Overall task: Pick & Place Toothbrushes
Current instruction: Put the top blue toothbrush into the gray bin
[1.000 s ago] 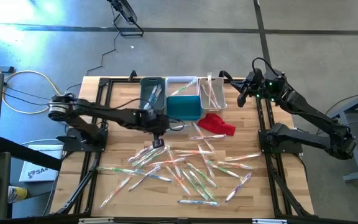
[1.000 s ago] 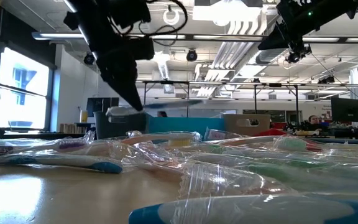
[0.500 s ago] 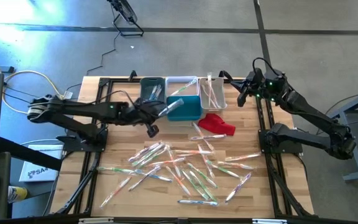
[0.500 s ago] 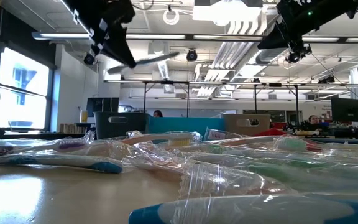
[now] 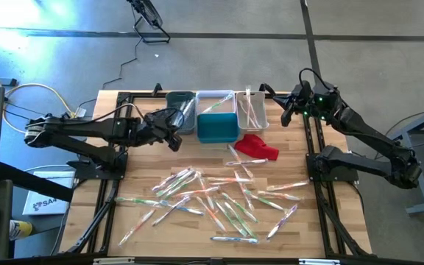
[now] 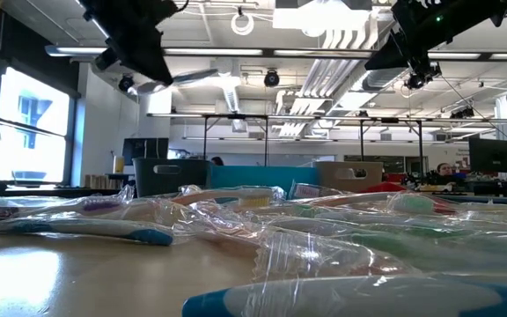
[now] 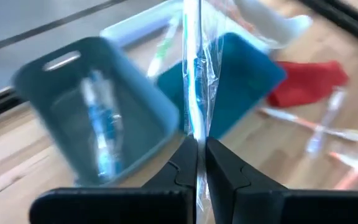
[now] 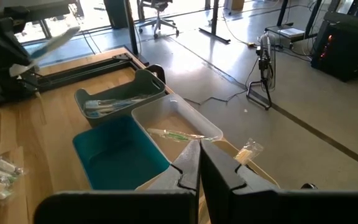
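Several wrapped toothbrushes (image 5: 219,199) lie scattered on the wooden table's near half. My left gripper (image 5: 172,126) hovers beside the grey bin (image 5: 177,112) at the far left. It is shut on one wrapped toothbrush (image 5: 188,109), which also shows in the left wrist view (image 7: 194,93) and the low view (image 6: 192,77). Blue toothbrushes (image 7: 101,124) lie in the grey bin (image 7: 98,112). My right gripper (image 5: 288,112) waits shut and empty, high over the table's far right; its fingertips (image 8: 199,163) meet. My left gripper pinches the toothbrush near one end of its wrapper (image 7: 196,138) between its two fingers. The fingers come from the table's left, slanting down, and lie across the brush. The rest of it sticks out from the fingertips toward the bins, lifted clear of table and bins.
Beside the grey bin stand a clear bin (image 5: 216,101), a teal bin (image 5: 218,129) and a white bin (image 5: 250,110) with brushes in it. A red cloth (image 5: 258,146) lies near them. Black frame rails (image 5: 319,140) run along the table's edges.
My left gripper, shut all the while, has risen from the pile with the toothbrush and drawn back toward the table's far left, up to the grey bin. It has rolled about its own line. The toothbrush, near the table before, now hangs clear and high.
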You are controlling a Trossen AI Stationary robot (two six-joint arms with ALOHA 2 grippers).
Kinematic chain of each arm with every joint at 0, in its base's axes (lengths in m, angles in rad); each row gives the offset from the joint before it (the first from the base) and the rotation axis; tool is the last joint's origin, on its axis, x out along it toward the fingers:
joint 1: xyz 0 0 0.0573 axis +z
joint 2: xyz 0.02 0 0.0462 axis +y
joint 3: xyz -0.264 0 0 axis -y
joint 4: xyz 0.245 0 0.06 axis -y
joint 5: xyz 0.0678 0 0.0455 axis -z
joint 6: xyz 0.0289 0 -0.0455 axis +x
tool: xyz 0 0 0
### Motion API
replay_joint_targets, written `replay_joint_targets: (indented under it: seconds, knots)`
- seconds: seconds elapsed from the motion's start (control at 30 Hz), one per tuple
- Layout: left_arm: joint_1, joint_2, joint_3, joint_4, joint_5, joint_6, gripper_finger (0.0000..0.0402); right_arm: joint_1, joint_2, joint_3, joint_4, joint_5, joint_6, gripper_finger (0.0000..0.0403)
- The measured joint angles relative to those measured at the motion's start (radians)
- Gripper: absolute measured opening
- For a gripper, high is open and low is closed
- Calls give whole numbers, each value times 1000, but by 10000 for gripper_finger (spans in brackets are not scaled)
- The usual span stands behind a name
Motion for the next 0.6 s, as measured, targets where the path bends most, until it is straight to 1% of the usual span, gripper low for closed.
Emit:
replay_joint_targets:
  seconds: [0.07, 0.13, 0.33, 0.4, 0.53, 0.6]
  knots:
    - [24, 5, 0, 1, -30, 0, 10, 0, 0, 0, 0, 0, 0, 4]
    - [57, 15, 0, -9, -33, 2, 10, 0, 0, 0, 2, 0, 0, 4]
    - [197, 24, 0, -7, -37, 70, 10, 0, 0, 0, 3, 0, 0, 4]
    - [249, 25, 0, -8, -4, 91, 10, 0, 0, 0, 3, 0, 0, 4]
    - [350, 30, 0, 14, 142, 140, 10, 0, 0, 0, 3, 0, 0, 4]
    - [383, 42, 0, 51, 187, 164, 10, 0, 0, 0, 3, 0, 0, 4]
